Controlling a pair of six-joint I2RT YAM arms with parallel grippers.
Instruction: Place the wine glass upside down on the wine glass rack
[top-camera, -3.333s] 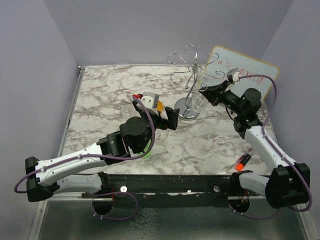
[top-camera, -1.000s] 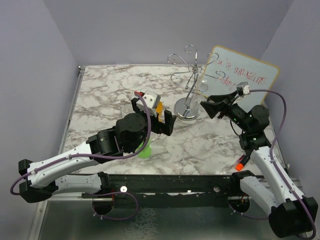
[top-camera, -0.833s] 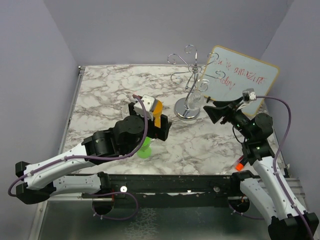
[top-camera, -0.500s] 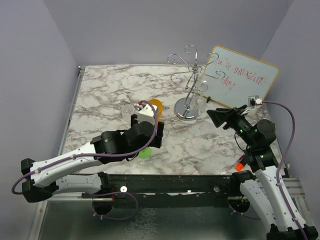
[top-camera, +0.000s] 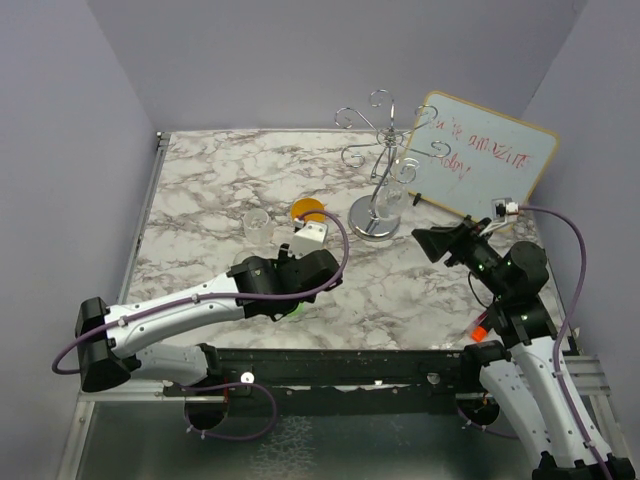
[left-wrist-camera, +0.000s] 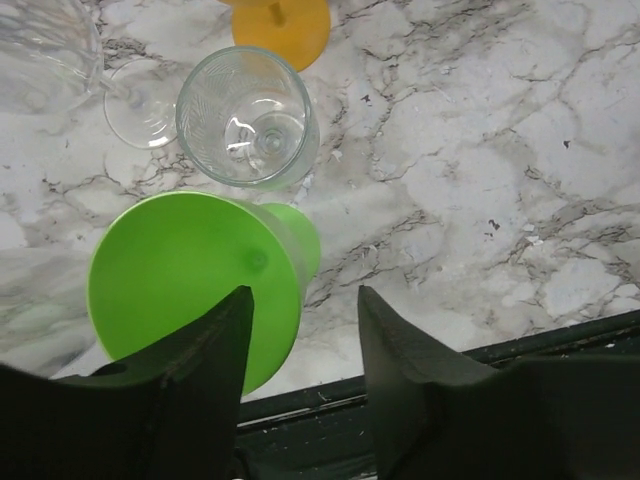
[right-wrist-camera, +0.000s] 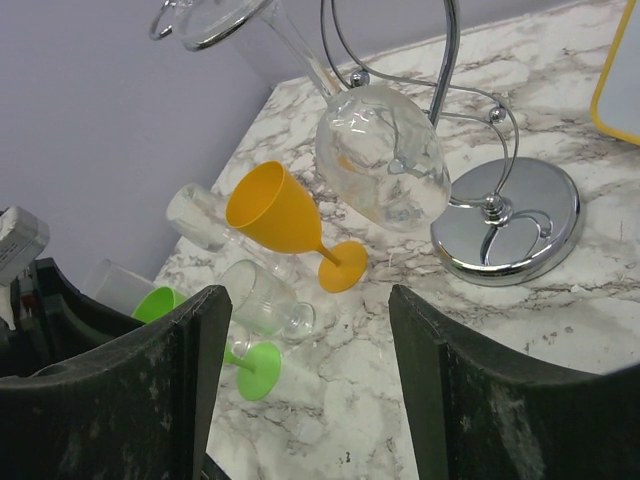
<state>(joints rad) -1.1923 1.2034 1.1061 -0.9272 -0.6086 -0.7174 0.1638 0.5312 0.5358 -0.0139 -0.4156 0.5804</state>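
On wine glass rack (right-wrist-camera: 510, 228), wine glass (right-wrist-camera: 385, 172) hangs upside down.

I see the wine glass rack (right-wrist-camera: 505, 225) as mirror-bright chrome wire, its domed base throwing reflections. The wine glass (right-wrist-camera: 382, 157) on it is clear and glossy. The orange goblet (right-wrist-camera: 285, 215) and green goblet (left-wrist-camera: 180, 270) look like smooth, satin plastic, opaque. The tabletop (left-wrist-camera: 480, 150) is smooth, marble-patterned, with little shine. The whiteboard (top-camera: 500, 160) looks glossy. The right gripper's fingers (right-wrist-camera: 120, 400) are matt black, scuffed grey.
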